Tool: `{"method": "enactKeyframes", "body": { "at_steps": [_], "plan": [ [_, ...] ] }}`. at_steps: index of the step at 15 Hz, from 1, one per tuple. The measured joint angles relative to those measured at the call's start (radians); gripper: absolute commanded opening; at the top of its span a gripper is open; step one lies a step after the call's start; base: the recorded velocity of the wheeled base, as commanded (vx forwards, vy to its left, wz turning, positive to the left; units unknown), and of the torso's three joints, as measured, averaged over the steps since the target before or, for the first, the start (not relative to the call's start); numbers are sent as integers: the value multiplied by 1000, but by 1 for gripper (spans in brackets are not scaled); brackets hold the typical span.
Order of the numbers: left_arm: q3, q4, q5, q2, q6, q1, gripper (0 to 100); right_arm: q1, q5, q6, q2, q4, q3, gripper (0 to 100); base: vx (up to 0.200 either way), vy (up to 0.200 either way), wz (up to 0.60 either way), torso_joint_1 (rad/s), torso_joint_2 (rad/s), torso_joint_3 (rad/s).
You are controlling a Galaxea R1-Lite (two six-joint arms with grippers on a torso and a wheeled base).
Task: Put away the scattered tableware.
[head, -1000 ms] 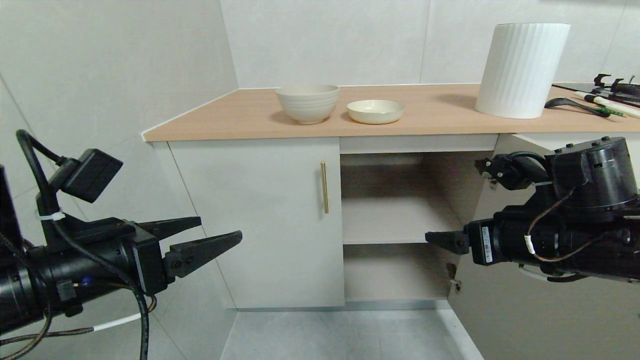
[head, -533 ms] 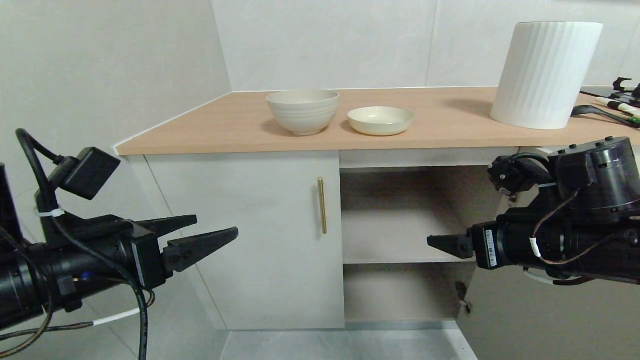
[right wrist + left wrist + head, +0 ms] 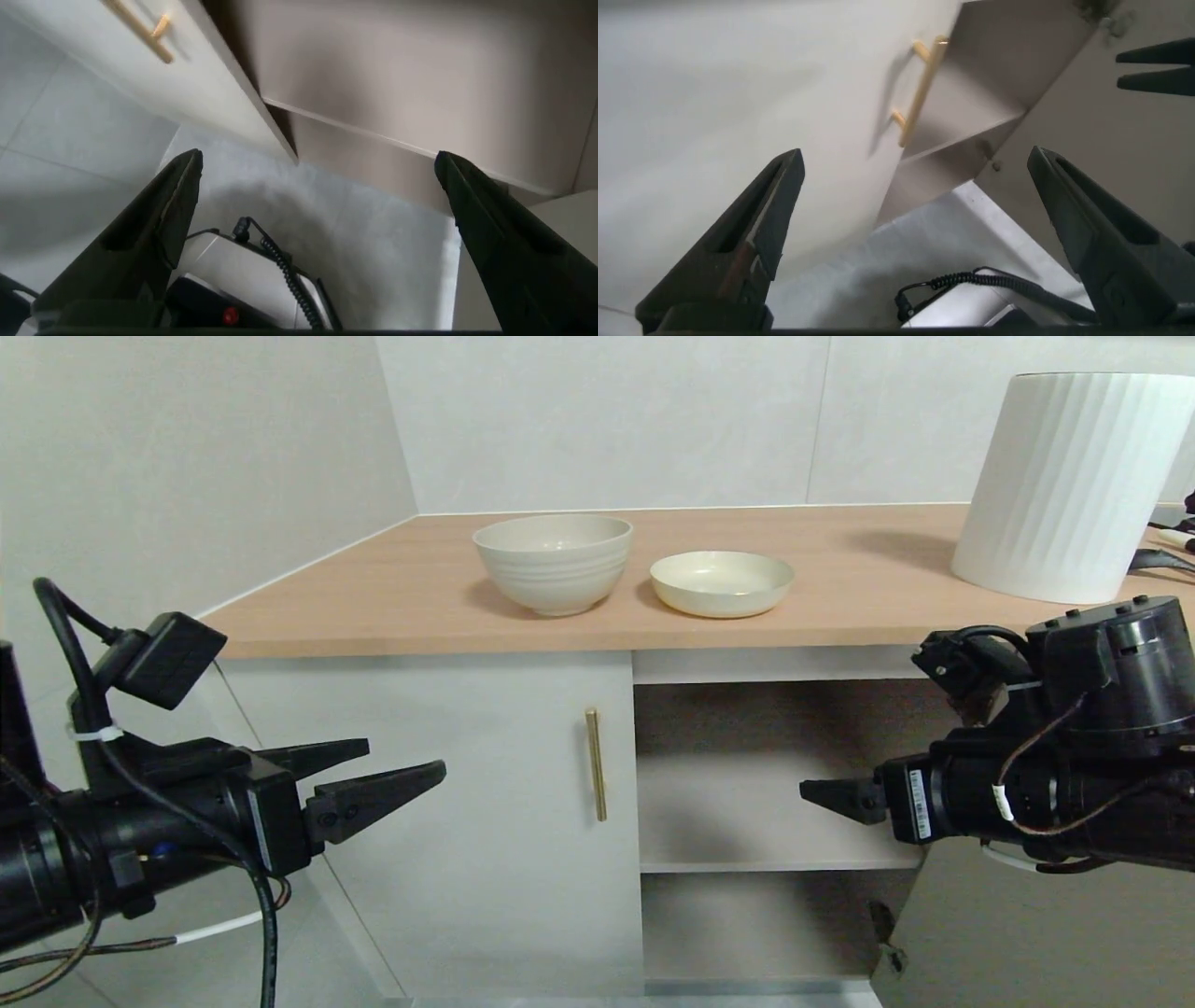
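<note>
Bowl (image 3: 553,563): deep, off-white, ribbed on the outside, standing upright on the desk (image 3: 373,611) toward its front edge. Dish (image 3: 721,582): shallow, cream, glossy, also upright on the desk, just beside the bowl on its right, apart from it.

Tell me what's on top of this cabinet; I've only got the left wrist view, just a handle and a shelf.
Observer: A deep bowl and a shallow dish sit side by side on the countertop, not touching.
Operator: Is the right gripper carrying anything?
Observer: No, it is open with nothing between its fingers.
Operator: Anything else up there?
Observer: A tall white ribbed container stands farther to the robot's right.
</note>
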Motion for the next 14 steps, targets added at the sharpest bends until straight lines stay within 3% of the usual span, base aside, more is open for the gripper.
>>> {"method": "enactKeyframes", "body": {
  "at_steps": [6, 14],
  "plan": [
    [4, 0, -1, 3, 0, 0, 100, 0, -1, -22, 2, 2, 6, 100, 0, 0, 0, 8, -31, -26],
    [3, -3, -2, 21, 0, 0, 100, -2, -1, -23, 12, 0, 5, 100, 0, 0, 0, 130, -404, -278]
  ]
}}
